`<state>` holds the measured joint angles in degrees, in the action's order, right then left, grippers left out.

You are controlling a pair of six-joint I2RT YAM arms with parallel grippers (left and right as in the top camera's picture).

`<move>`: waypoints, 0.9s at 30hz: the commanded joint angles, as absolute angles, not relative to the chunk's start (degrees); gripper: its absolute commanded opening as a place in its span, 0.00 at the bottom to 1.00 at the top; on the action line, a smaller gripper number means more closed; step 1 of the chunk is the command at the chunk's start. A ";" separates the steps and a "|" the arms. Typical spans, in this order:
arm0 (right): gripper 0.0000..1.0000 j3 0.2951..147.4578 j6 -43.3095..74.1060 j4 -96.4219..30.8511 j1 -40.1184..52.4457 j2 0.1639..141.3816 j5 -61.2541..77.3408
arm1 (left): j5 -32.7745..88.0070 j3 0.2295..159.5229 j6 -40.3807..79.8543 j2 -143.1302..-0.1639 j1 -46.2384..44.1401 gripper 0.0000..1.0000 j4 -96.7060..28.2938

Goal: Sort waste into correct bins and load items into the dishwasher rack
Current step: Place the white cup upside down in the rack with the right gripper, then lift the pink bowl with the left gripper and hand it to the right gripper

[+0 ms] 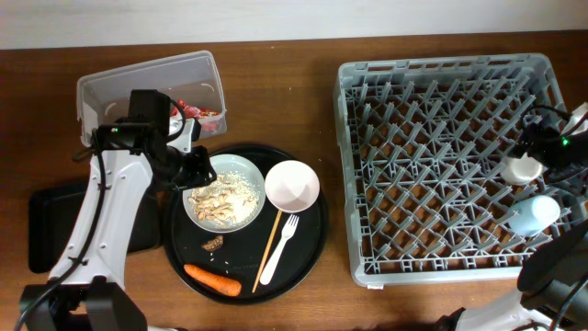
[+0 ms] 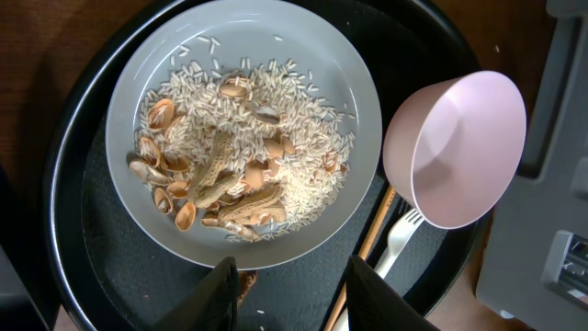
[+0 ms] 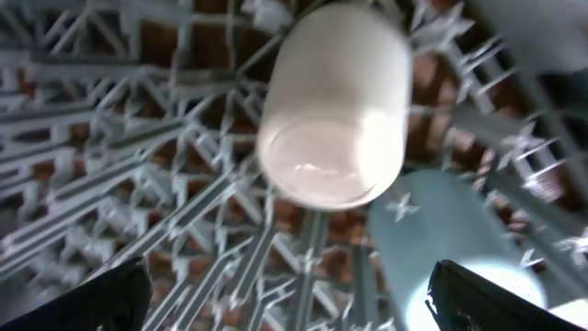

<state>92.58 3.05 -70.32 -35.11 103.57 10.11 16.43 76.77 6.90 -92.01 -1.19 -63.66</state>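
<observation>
Above the round tray, left hand gapes, apparently empty.

white plate: holds rice and nut shells | pink bowl: beside it | white cup, blue cup: in rack

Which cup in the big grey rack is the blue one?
The pale blue cup, nearer the robot in the grey plastic rack; the small white cup sits just beyond it.
</observation>
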 commanded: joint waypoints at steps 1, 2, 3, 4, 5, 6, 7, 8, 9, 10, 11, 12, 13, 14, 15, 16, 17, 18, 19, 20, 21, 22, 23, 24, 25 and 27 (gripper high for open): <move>0.99 93.93 3.42 -72.86 -35.07 100.68 14.26 | 16.05 76.93 6.37 -90.94 -1.10 0.38 -64.03; 0.99 94.02 3.25 -74.00 -34.54 98.37 15.97 | 16.05 76.93 6.37 -90.94 -1.10 0.38 -64.16; 0.99 94.04 3.16 -74.81 -34.17 96.90 16.86 | 16.10 76.93 6.39 -90.94 -1.10 0.38 -64.18; 0.99 94.04 1.72 -76.09 -33.41 94.76 17.98 | 16.32 76.93 6.39 -90.94 -1.10 0.38 -64.27; 0.99 94.04 1.19 -77.52 -32.12 92.44 18.46 | 16.71 76.93 6.39 -90.94 -1.10 0.38 -64.38; 0.99 94.04 -0.23 -79.44 -29.61 89.54 19.09 | 17.19 76.93 6.39 -90.94 -1.13 0.38 -64.42; 0.99 94.04 -1.61 -80.79 -26.94 87.59 19.09 | 17.17 76.93 6.37 -90.94 -1.39 0.38 -64.40; 0.99 93.97 -2.92 -82.11 -22.74 85.65 19.09 | 17.17 76.93 6.37 -90.94 -1.89 0.38 -64.38; 0.99 93.97 -4.16 -82.91 -18.76 84.66 19.11 | 17.17 76.93 6.37 -90.94 -3.05 0.39 -64.34; 0.99 93.97 -4.29 -83.29 -15.57 84.47 18.96 | 17.15 76.93 6.39 -90.94 -4.34 0.44 -64.27; 0.99 93.82 -4.27 -83.70 -11.70 84.64 18.90 | 17.15 76.93 6.39 -90.96 -5.91 0.47 -63.99; 0.99 93.41 -4.27 -83.77 -8.38 84.84 18.90 | 17.12 76.93 6.39 -91.00 -7.33 0.47 -63.61; 0.99 92.99 -4.27 -83.72 -5.87 84.95 18.87 | 17.10 76.75 6.39 -91.07 -9.21 0.48 -62.57; 0.99 92.66 -4.27 -83.64 -2.44 85.27 18.87 | 17.10 76.01 6.42 -91.07 -11.38 0.48 -60.20; 0.99 92.66 -4.25 -83.61 -0.91 85.47 18.87 | 17.10 75.42 6.50 -91.18 -12.73 0.48 -58.43; 0.99 92.66 -4.25 -83.59 0.78 85.62 18.87 | 17.08 74.76 8.14 -91.68 -14.50 0.48 -56.12; 0.99 92.66 -4.27 -83.59 1.80 85.65 18.87 | 17.04 74.65 8.84 -92.58 -15.86 0.48 -54.74; 0.99 92.66 -4.27 -83.61 2.35 85.65 18.87 | 16.34 74.67 9.30 -93.89 -17.23 0.48 -53.49; 0.99 92.66 -4.25 -83.64 2.61 85.65 18.87 | 16.03 74.65 9.65 -95.90 -18.65 0.48 -52.21; 0.99 92.66 -4.25 -83.70 2.61 85.65 18.87 | 16.03 74.65 9.65 -98.02 -19.68 0.48 -51.40; 0.99 92.66 -4.25 -83.77 2.61 85.65 18.85 | 16.03 74.65 9.65 -99.20 -20.14 0.48 -51.05; 0.99 92.66 -4.27 -83.79 2.61 85.65 18.85 | 15.99 74.67 9.65 -101.45 -20.69 0.47 -50.35; 0.99 92.66 -4.27 -83.81 2.61 85.65 18.85 | 15.99 74.67 9.65 -103.88 -20.91 0.47 -49.78; 0.99 92.66 -4.27 -83.81 2.61 85.65 18.85 | 15.97 74.67 9.65 -105.38 -20.88 0.47 -49.69; 0.99 92.66 -4.27 -83.81 2.61 85.65 18.85 | 15.46 74.67 9.63 -107.22 -20.88 0.47 -49.71; 0.99 92.66 -4.27 -83.79 2.61 85.65 18.83 | 15.38 74.67 9.63 -108.62 -20.88 0.33 -49.69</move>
